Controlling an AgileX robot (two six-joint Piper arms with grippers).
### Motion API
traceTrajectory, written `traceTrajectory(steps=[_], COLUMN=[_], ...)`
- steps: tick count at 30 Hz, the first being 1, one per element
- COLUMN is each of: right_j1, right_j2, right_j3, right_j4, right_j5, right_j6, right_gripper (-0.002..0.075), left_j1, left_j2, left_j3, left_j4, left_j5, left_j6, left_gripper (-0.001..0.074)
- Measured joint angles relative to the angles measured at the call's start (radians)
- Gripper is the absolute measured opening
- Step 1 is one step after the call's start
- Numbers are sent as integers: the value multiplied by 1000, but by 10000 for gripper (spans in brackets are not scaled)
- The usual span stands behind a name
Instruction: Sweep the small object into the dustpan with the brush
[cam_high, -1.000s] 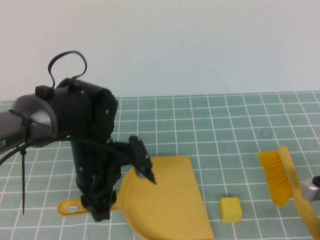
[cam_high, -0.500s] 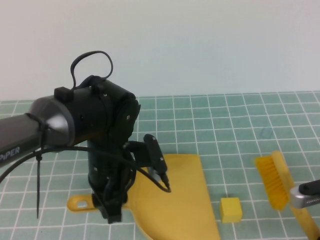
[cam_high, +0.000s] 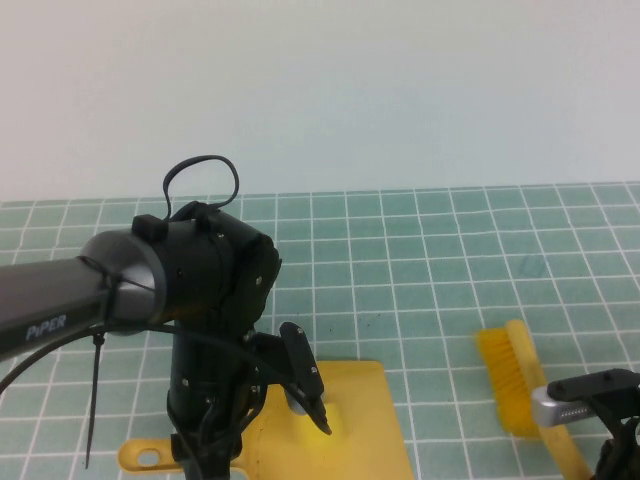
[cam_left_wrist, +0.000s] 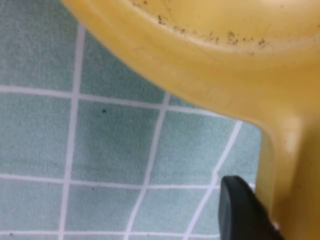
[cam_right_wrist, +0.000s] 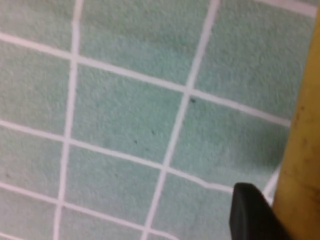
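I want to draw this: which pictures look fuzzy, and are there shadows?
High view: soft all over, left gripper on the dustpan handle, right gripper holding the brush. Left wrist view: dustpan sharper, faint shadow on the mat. Right wrist view: blurry mat.

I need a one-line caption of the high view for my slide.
Left gripper shut on the yellow dustpan handle; right gripper holds the brush over the green grid mat.
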Motion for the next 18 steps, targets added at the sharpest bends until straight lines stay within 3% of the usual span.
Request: traceTrajectory(steps=[9,18], right_j1=[26,35], right_j2=[7,15], right_j3=[0,0], right_j4=[134,261], right_j5=[-16,-43], right_j6=[-131,-167], right_gripper=[165,165], left_j1=[0,0], left_j2=[2,2], left_j3=[2,2], left_j4=[-3,124], left_j5=[0,-72], left_j6=[-9,-57], left_gripper=[0,0])
